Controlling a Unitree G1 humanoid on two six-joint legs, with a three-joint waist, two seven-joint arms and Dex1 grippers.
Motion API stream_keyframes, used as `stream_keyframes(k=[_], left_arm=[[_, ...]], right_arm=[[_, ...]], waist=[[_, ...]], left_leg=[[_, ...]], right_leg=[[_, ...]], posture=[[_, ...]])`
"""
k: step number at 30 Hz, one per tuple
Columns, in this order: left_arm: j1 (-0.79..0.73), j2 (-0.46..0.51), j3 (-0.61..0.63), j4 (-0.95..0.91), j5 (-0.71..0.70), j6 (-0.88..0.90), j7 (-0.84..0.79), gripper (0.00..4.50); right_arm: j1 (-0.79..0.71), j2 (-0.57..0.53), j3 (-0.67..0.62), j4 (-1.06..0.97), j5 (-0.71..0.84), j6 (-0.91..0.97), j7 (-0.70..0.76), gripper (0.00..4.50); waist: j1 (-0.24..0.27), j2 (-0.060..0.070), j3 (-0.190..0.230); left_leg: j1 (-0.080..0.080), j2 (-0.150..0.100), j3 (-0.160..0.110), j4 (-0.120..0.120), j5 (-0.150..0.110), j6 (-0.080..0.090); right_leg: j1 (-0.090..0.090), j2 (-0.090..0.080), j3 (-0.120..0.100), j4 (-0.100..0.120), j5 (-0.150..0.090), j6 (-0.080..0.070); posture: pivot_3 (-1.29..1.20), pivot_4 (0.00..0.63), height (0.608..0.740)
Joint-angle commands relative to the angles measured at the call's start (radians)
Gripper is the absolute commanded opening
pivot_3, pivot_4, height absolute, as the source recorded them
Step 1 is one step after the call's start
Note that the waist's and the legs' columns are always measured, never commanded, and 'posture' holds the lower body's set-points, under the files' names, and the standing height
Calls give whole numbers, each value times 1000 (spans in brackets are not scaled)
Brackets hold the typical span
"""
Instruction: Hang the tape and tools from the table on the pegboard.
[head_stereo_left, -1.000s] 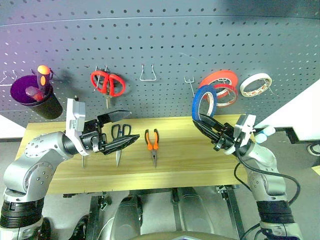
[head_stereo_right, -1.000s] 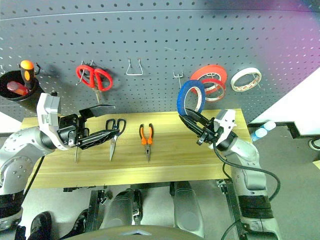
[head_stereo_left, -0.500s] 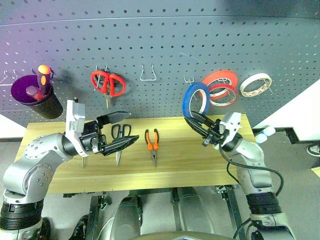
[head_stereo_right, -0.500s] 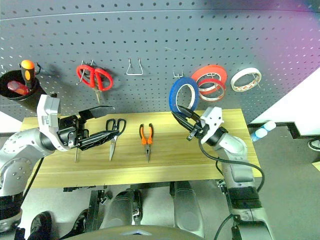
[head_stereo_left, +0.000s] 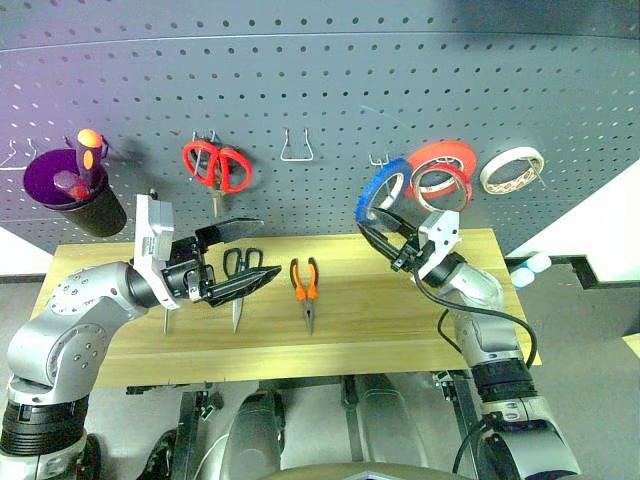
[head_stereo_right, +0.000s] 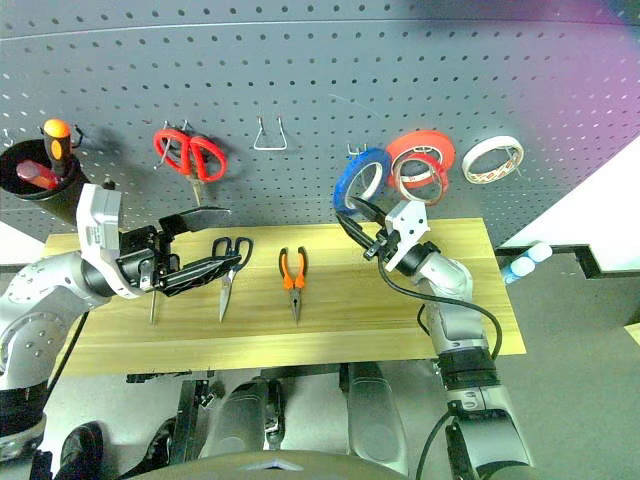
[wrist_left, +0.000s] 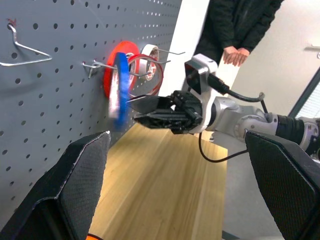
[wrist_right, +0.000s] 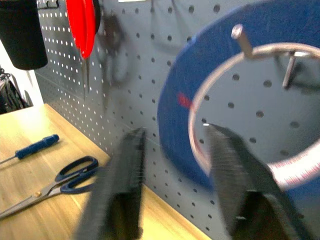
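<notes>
Now, nearest to me, my left gripper (head_stereo_left: 243, 258) hangs above the left half of the table (head_stereo_left: 380, 335) with its two black fingers wide apart and nothing between them. Under it, on the wood, lie three tools in a row: the blue-handled screwdriver (wrist_right: 31, 148), just beside it the dark-handled scissors (head_stereo_left: 238, 273), and near the middle of the table the orange-and-black pliers (head_stereo_left: 305, 285).

Farther back, near the far edge of the table on the right half, my right gripper (head_stereo_left: 378, 225) is raised toward the pegboard (head_stereo_left: 320, 100). Its fingers are apart, one on each side of the band of the blue tape (head_stereo_left: 383, 187), and I cannot tell if they touch it. The tape's ring is around a wire hook (wrist_right: 260, 51) on the pegboard, tilted, just beside the red-orange rolls (head_stereo_left: 440, 170). A white roll (head_stereo_left: 511, 168) hangs farther to the right. To the left on the pegboard hang red scissors (head_stereo_left: 215, 167) and a dark cup (head_stereo_left: 75, 200) with an orange-handled screwdriver (head_stereo_left: 88, 150). At the table's right end a person (wrist_left: 240, 25) in dark clothes stands.
</notes>
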Motion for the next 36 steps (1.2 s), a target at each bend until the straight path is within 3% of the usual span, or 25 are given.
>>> stream_keyframes(k=[1,4,9,17,25,36], left_arm=[[10,3,14,-18,-2,-24,-14,4500],[16,2,16,-9,4,-35,-27,4500],[36,1,20,-7,10,-53,-43,4500],[93,3,43,0,44,-91,-44,4500],[185,-9,81,19,131,-185,-10,4500],[395,-10,202,-95,79,-168,25,4500]], right_arm=[[4,8,3,-27,5,-18,5,3456],[13,4,5,-40,16,-7,19,4467],[87,-18,13,-101,79,56,92,4467],[207,-34,13,-268,146,264,36,4467],[177,38,111,-316,-24,464,-233,4467],[83,142,202,-221,-243,617,-510,4467]], waist=[[0,0,0],[0,0,0],[2,0,0],[0,0,0],[-1,0,0],[5,0,0]], left_leg=[[0,0,0,0,0,0],[0,0,0,0,0,0],[0,0,0,0,0,0],[1,0,0,0,0,0],[0,0,-1,0,0,0],[-3,0,-1,-1,0,0]], right_leg=[[0,0,0,0,0,0],[0,0,0,0,0,0],[0,0,0,0,0,0],[0,0,0,0,-2,-3],[-2,1,0,-1,-3,-3],[-7,1,0,-2,-3,-4]], posture=[[-103,232,733],[-104,234,733],[-105,237,733],[-112,243,733],[-86,255,733],[-9,270,733]])
